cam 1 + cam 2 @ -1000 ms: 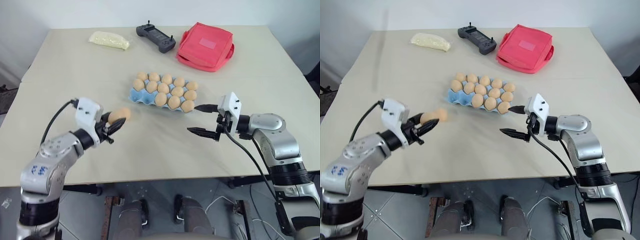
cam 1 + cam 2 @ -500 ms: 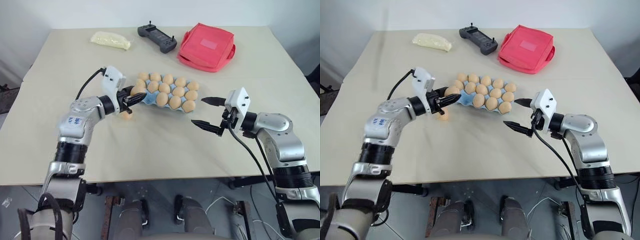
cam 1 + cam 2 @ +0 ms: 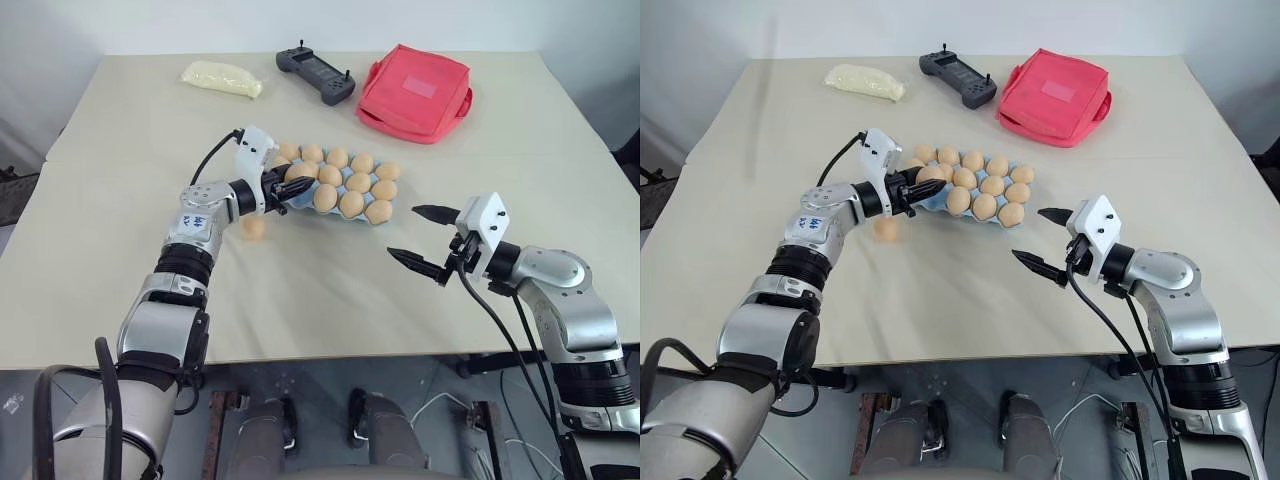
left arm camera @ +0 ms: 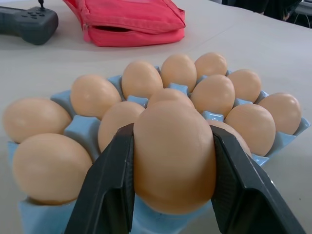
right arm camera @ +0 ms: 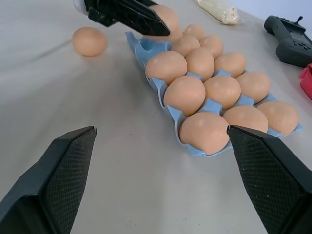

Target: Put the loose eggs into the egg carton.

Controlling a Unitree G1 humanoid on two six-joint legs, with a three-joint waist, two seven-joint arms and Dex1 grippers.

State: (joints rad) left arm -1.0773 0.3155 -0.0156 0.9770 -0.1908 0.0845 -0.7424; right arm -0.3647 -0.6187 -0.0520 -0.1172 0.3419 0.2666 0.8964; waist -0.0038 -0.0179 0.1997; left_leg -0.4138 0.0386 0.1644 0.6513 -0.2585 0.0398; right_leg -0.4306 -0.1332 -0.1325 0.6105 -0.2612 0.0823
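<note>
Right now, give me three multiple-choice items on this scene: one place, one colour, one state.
1. Where is the loose egg lying?
A. on the table left of the egg carton
B. on the red pouch
C. beside the controller

2. What colour is the carton?
A. grey
B. light blue
C. yellow

3. How is the left end effector?
A. open, empty
B. shut on an egg
C. shut on the pouch

Key: 1 A, it sits on bare table by the carton's left end. 2 B, blue cups show between eggs. 3 B, both fingers clamp the egg.

Tan eggs (image 3: 350,190); light blue carton (image 5: 158,85); red pouch (image 3: 414,92); black claw fingers (image 4: 109,187).
</note>
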